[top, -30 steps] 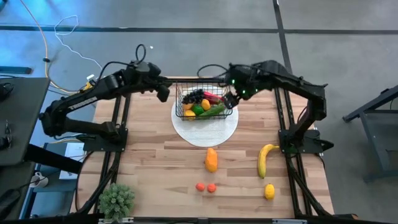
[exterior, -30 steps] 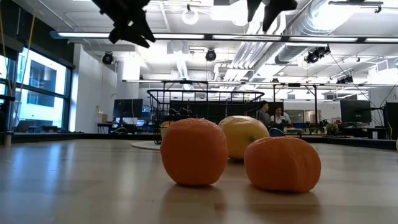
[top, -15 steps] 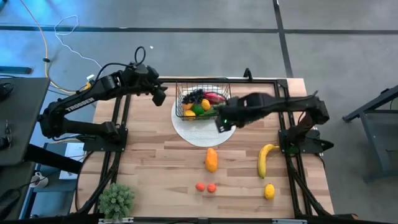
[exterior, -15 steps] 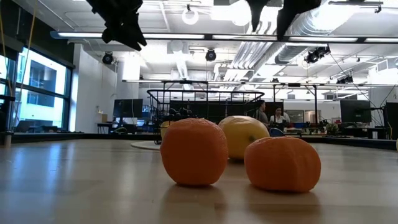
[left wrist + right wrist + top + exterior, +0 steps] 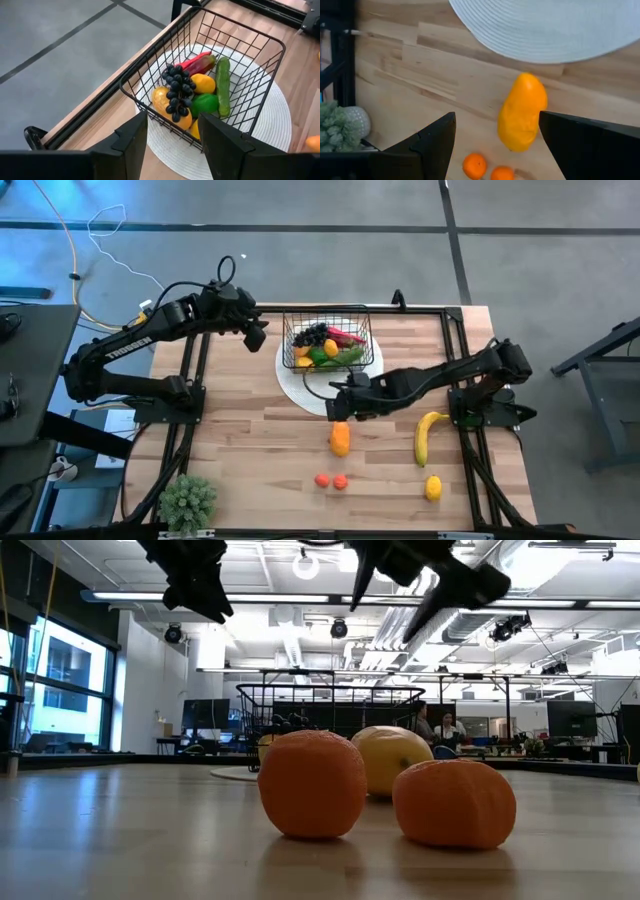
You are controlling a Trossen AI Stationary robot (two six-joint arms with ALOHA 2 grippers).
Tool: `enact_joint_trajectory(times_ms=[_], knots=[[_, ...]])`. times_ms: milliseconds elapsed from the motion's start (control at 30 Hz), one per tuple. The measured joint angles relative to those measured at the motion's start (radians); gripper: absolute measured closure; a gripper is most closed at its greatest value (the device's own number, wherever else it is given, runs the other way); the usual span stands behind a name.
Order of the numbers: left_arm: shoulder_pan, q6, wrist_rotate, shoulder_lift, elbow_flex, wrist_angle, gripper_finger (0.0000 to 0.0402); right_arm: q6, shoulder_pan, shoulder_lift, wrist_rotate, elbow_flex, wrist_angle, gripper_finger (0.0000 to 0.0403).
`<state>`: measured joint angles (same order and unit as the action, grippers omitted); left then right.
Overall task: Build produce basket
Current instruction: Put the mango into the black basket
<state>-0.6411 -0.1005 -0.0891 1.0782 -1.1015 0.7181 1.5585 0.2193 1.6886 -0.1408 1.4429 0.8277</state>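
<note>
The black wire basket (image 5: 326, 340) stands on the round white plate (image 5: 330, 392) at the table's far middle. It holds dark grapes, a cucumber, a lime, lemons and a red piece, also shown in the left wrist view (image 5: 192, 95). My right gripper (image 5: 340, 405) is open and empty above the table, just far of the big orange-yellow fruit (image 5: 340, 437), which shows between its fingers in the right wrist view (image 5: 521, 111). My left gripper (image 5: 256, 333) is open and empty, hovering left of the basket.
On the table lie two small oranges (image 5: 331, 480), a banana (image 5: 428, 434) and a lemon (image 5: 433, 487). A spiky green potted plant (image 5: 188, 502) stands at the near left corner. People stand in the room beyond the table (image 5: 440, 727).
My right gripper has swung from above the basket's right side toward the near edge and a little left, over the plate's near rim, and now hovers by the big orange-yellow fruit. The produce and the basket have kept still.
</note>
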Motion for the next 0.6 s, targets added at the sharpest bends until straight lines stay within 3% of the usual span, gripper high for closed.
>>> enact_joint_trajectory(times_ms=[300,600], knots=[[0.000,0.000,0.000,0.000,0.000,-0.001,0.0238,0.135,0.039,0.008,0.045,-0.141,-0.134,0.0137],[0.000,-0.001,0.000,0.000,0.000,-0.003,0.0237,0.162,0.045,0.066,0.106,-0.156,-0.272,0.0137]])
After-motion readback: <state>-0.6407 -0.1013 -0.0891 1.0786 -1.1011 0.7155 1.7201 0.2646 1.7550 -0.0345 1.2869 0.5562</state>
